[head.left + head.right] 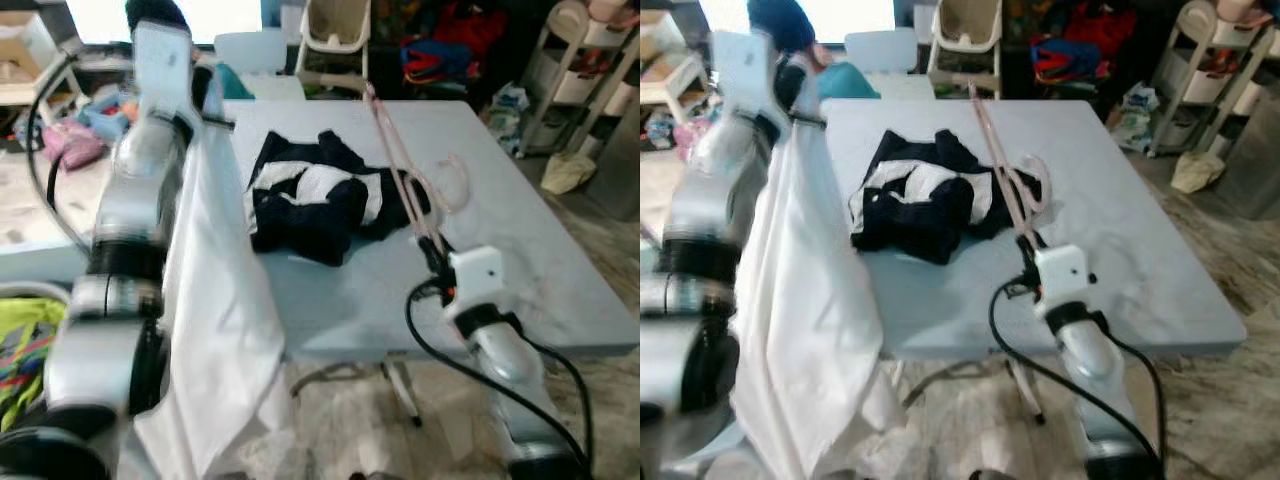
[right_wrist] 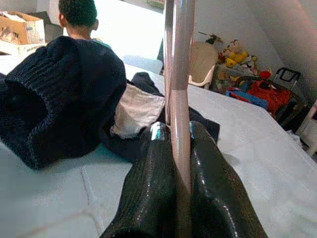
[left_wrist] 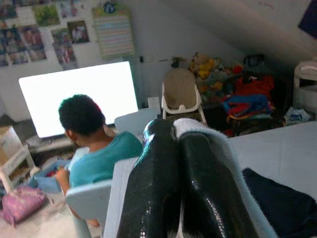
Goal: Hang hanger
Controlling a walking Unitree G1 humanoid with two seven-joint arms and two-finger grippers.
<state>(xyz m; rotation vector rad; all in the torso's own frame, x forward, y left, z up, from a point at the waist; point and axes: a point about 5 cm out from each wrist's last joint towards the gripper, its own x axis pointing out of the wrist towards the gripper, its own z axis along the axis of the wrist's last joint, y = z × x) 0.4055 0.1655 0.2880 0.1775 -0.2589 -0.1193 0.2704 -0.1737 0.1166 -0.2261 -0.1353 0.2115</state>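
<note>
2 grippers' jaws pinch white cloth (image 1: 215, 300) and pink hanger (image 1: 400, 170) over a pale-blue table (image 1: 540, 260) in a cluttered room.

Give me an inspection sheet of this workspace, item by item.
Surface: pale blue square table, bare along its right side.
Job's things: pink plastic hanger over the table, clamped at one end; white cloth garment hanging from the left gripper by the table's left edge.
Clutter: crumpled navy and white sweater mid-table.
Grippers: right gripper shut on the hanger; left gripper raised, shut on the white garment.
Cables: black cable looping beside the right arm.
Surroundings: person in a teal shirt seated beyond the table; beige high chair; white shelf rack.
</note>
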